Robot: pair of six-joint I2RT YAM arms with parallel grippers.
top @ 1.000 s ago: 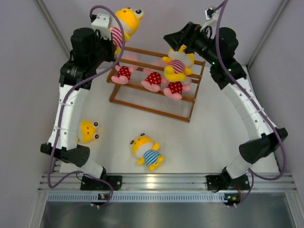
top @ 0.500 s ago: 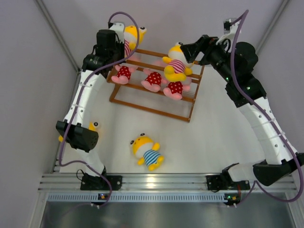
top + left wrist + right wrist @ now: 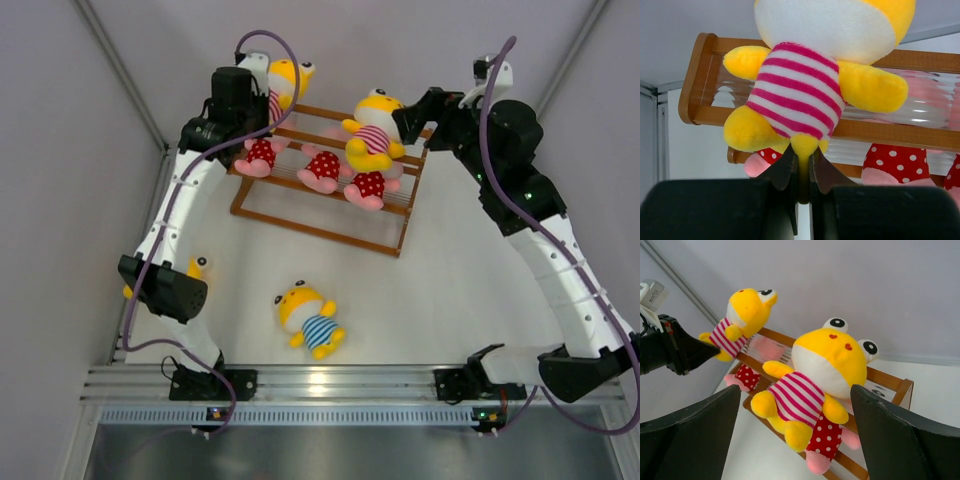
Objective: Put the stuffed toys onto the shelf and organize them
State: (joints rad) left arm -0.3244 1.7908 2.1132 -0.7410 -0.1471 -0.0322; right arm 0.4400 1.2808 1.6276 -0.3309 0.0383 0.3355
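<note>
Top view. Noted blue-striped toy (image 3: 312,322) lying well in front of the shelf (image 3: 320,222). Spotted another yellow toy (image 3: 193,266) front-left of shelf, mostly hidden behind left arm (image 3: 165,285). Counted three pink toys (image 3: 322,168) in red dotted outfits on shelf's middle tier, plus seated pink-striped toy (image 3: 372,135) at its top right. Found left gripper (image 3: 262,92) over shelf's left end, right gripper (image 3: 412,115) just beside its right end.

Left wrist. Saw jaws pinched on bottom of held pink-striped toy (image 3: 797,95), upright at shelf's top-left corner.

Right wrist. Saw fingers (image 3: 690,440) spread wide, empty, facing seated toy.
</note>
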